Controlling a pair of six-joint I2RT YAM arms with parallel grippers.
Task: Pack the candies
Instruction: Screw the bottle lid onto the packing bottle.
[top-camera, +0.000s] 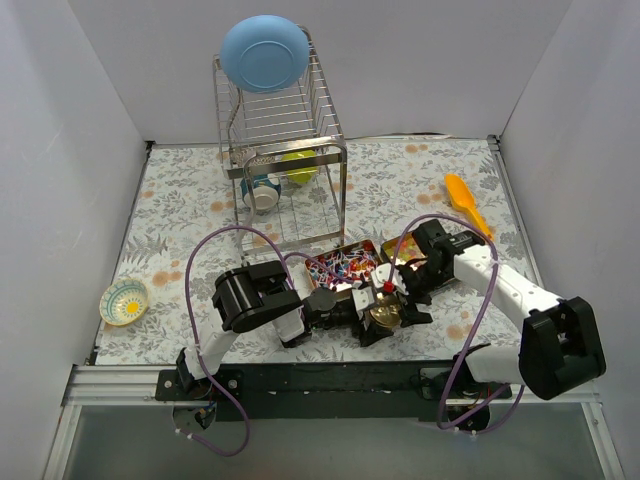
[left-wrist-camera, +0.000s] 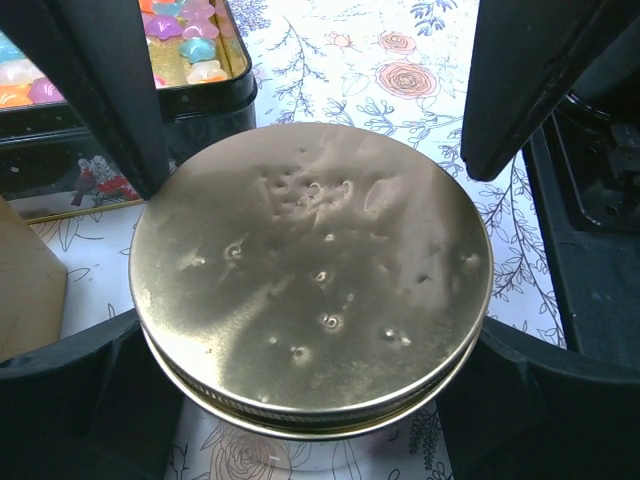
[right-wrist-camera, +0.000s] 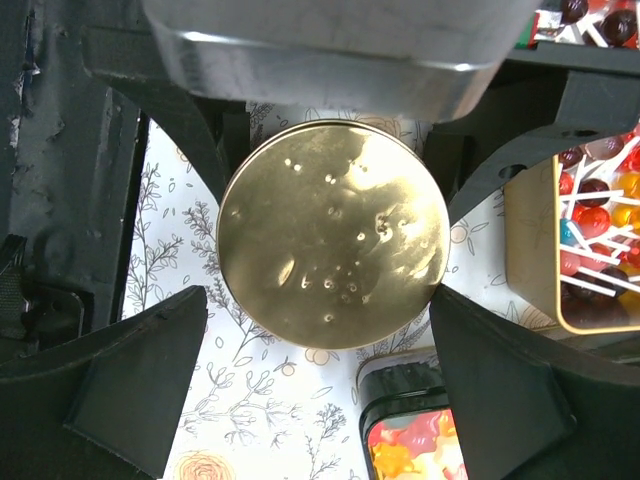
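Glossy multicoloured candies (left-wrist-camera: 188, 28) lie loose in an open black tin (left-wrist-camera: 205, 105).

Overhead view; both wrist cameras close above one gold lid (left-wrist-camera: 310, 275).
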